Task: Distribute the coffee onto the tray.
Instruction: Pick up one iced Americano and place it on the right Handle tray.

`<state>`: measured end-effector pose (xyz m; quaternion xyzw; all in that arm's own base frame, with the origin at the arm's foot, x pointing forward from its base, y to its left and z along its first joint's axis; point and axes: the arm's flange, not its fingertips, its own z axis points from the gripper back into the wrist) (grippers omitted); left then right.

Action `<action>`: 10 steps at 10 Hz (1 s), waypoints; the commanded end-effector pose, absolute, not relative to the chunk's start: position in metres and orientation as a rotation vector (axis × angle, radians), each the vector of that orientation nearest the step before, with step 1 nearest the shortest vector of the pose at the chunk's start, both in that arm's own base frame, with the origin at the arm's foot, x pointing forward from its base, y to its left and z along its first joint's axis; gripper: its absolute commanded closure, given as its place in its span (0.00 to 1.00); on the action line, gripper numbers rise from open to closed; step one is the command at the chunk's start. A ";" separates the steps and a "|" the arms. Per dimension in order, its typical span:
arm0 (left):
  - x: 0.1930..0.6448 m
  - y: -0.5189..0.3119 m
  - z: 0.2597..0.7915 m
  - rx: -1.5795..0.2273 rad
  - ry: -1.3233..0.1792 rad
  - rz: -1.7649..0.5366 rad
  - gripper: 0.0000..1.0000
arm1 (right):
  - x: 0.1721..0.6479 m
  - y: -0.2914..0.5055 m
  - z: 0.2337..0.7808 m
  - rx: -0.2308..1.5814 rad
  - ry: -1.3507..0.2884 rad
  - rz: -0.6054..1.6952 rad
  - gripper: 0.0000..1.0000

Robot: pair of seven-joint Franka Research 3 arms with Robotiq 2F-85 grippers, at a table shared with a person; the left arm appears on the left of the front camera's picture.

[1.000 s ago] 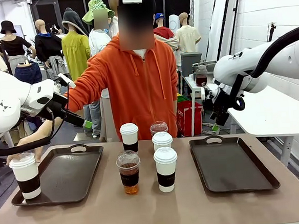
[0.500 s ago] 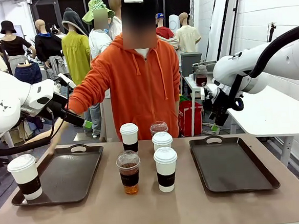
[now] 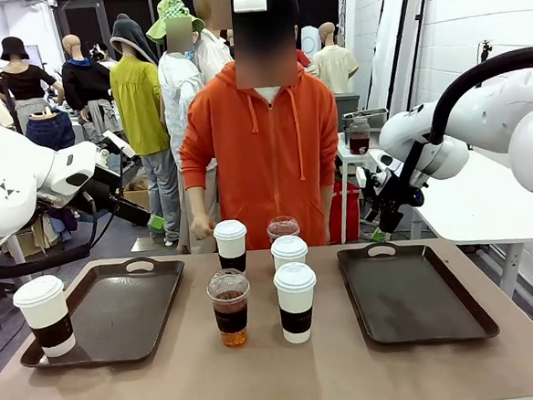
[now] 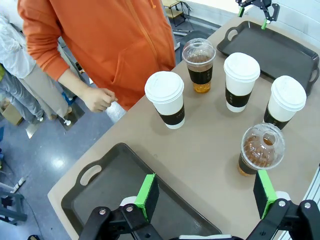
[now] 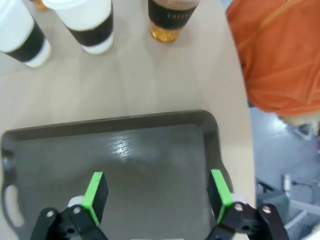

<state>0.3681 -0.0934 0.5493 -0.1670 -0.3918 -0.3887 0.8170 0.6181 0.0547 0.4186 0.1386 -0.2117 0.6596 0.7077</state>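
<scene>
Hand-off is done: the person's hand (image 4: 97, 99) has let go of the lone cup (image 3: 44, 314) and pulled back to the far edge. That leaves one coffee standing by itself at the near-left corner of the left tray (image 3: 132, 305). You have five more clustered mid-table between the trays, three paper cups (image 3: 295, 300) and two clear cups (image 3: 229, 305). All stand upright, long axis vertical, lids up. Your left gripper (image 4: 205, 195) gapes wide and empty. Your right gripper (image 5: 157, 192) does likewise above the right tray (image 5: 150, 150).

bright even light, soft glare on blurry tray (image 5: 150, 165).
</scene>
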 end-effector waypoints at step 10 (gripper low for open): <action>0.369 -0.092 0.547 -0.367 -0.836 -0.827 0.00 | 0.650 0.028 0.342 0.739 -0.761 1.439 0.00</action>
